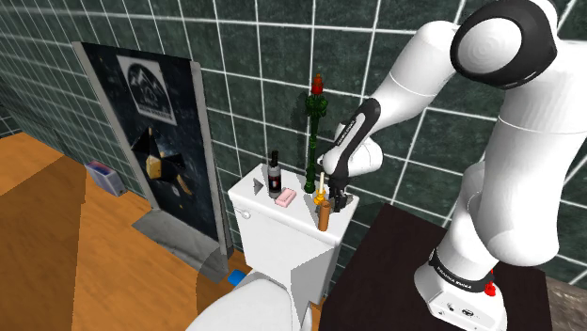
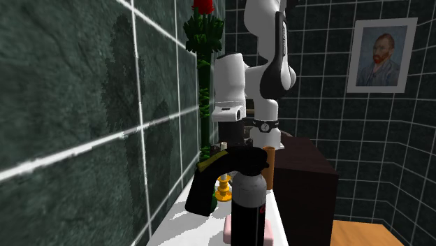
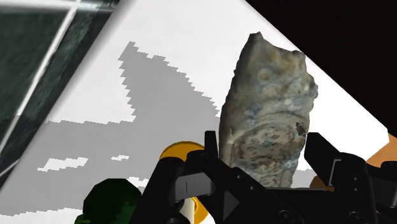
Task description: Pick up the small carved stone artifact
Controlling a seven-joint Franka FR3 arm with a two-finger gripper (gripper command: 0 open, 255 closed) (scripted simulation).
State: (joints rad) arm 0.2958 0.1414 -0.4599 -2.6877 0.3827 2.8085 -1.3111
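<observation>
The stone artifact (image 3: pixel 267 114) is a grey, mottled, upright lump with carved rings. In the wrist view it stands between my two black fingers (image 3: pixel 208 147), which press on both its sides over the white toilet tank lid (image 3: pixel 191 44). My gripper (image 3: pixel 267 156) is shut on it; its base is hidden behind the hand. In the shoulder view the gripper (image 1: pixel 335 196) hangs just over the tank lid (image 1: pixel 256 199), near the lid's right end. In the second exterior view the gripper (image 2: pixel 227 142) sits low beside the green tiled wall.
On the lid stand a dark bottle (image 1: pixel 274 173), a pink soap (image 1: pixel 286 197), a yellow candle holder (image 1: pixel 320 194), a brown cylinder (image 1: pixel 324 218) and a tall green rose stem (image 1: pixel 313 127). The dark stand top (image 1: pixel 395 273) lies at the shoulder view's right.
</observation>
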